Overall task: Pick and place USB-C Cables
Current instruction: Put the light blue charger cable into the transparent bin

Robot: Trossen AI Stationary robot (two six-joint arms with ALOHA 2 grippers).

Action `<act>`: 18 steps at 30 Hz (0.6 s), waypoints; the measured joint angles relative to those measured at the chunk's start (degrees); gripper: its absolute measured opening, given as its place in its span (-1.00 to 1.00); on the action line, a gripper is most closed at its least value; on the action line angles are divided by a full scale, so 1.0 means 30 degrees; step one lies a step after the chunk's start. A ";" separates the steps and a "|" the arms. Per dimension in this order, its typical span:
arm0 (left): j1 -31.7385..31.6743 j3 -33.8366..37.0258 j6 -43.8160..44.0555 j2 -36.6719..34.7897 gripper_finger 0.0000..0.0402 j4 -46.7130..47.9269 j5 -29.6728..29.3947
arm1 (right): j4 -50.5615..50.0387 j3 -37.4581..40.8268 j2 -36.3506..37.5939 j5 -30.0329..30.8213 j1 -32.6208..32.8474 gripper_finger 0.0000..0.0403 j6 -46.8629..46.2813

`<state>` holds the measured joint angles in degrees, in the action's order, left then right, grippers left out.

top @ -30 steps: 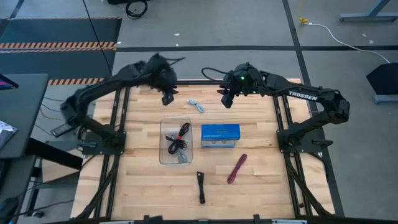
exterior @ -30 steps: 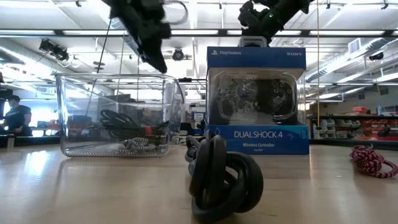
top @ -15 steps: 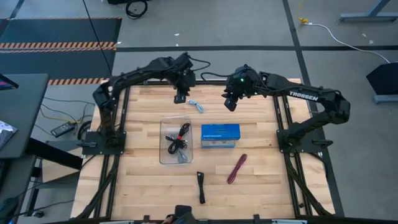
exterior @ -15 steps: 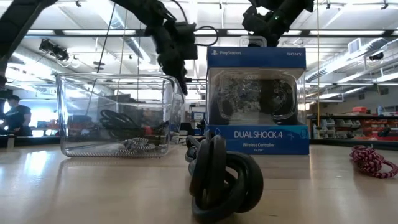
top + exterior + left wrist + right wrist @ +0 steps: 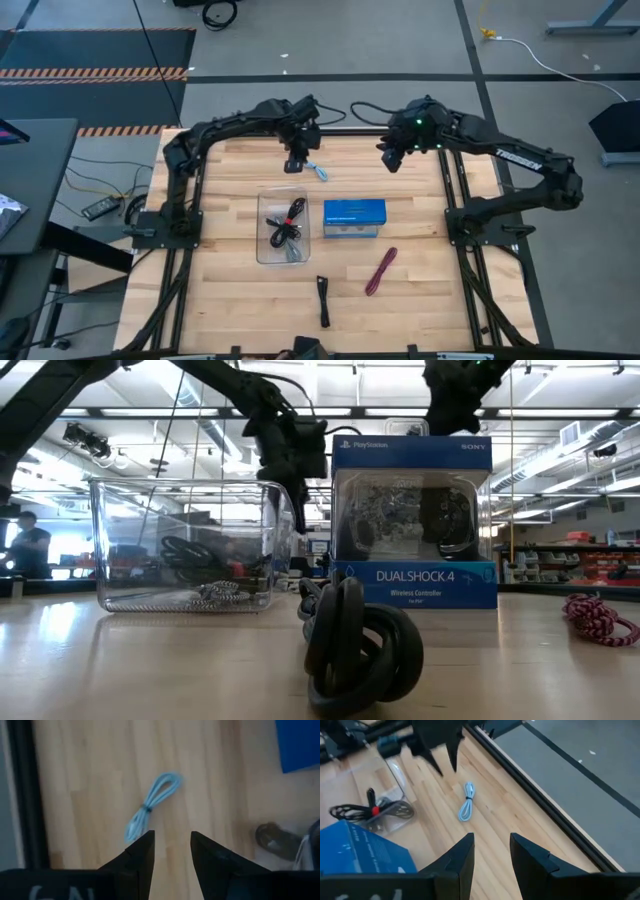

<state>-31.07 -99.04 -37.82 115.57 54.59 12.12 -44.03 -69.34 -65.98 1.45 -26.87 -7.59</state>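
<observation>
Left gripper (image 5: 297, 163) hovers just beside light blue cable (image 5: 317, 170), fingers parted, holding nothing. Right gripper (image 5: 391, 160) waits beyond blue box (image 5: 354, 218), fingers parted, holding nothing.

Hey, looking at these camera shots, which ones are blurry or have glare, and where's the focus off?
Left wrist view: the light blue cable is soft, smeared. Low view: the black cable up close is slightly soft, ceiling lights reflect on the clear tray, and the box window glares. High view: evenly lit and sharp. Right wrist view: clear, with faint shadows.
</observation>
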 joint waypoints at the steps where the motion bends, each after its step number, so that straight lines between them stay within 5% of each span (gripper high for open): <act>1: 0.0176 0.0000 0.0004 0.0089 -0.34 -0.0106 0.0026 | -0.0036 0.0000 0.0168 -0.0007 0.0048 -0.35 -0.0107; 18: 0.1203 0.0015 0.0379 0.1609 -0.34 -0.0677 -0.0375 | -0.1218 0.0356 0.0885 -0.0044 0.1711 -0.35 -0.0019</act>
<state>-27.46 -99.00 -36.69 120.39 52.56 11.00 -47.68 -68.27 -63.33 1.32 -21.74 -7.64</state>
